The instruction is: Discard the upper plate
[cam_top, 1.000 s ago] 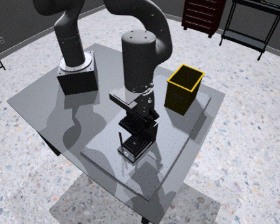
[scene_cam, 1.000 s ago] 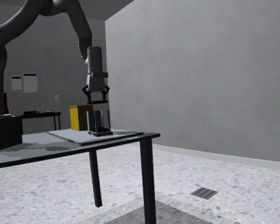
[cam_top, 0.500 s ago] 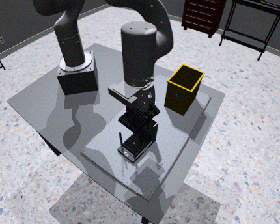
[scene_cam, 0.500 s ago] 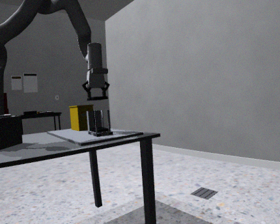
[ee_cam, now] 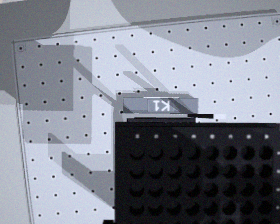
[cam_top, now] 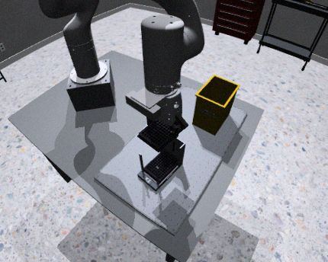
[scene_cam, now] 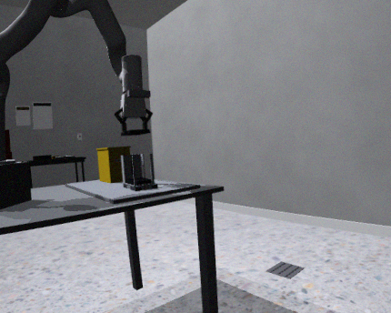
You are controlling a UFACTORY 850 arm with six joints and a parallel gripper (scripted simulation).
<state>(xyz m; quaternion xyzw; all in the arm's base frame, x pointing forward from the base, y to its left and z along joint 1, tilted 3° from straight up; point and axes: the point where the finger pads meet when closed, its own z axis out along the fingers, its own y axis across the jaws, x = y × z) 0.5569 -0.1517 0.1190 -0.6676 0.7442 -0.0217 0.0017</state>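
Note:
My gripper [cam_top: 165,129] is shut on the upper black 96-well plate [cam_top: 157,135] and holds it level, well above the stack rack K1 [cam_top: 162,167]. In the side view the gripper [scene_cam: 135,129] carries the plate [scene_cam: 135,132] clear of the rack's posts [scene_cam: 137,172]. The plate fills the lower right of the wrist view [ee_cam: 197,172], with the K1 label [ee_cam: 161,105] on the rack below. The lower plate [cam_top: 160,166] lies in the rack. The yellow-rimmed plastics bin W1 [cam_top: 216,103] stands upright to the right of the rack, apart from the gripper.
The rack and bin stand on a light perforated board [cam_top: 173,152] on the grey table. The arm's dark base block [cam_top: 91,85] is at the table's back left. A red cabinet [cam_top: 237,15] and a black cart [cam_top: 294,27] stand far behind.

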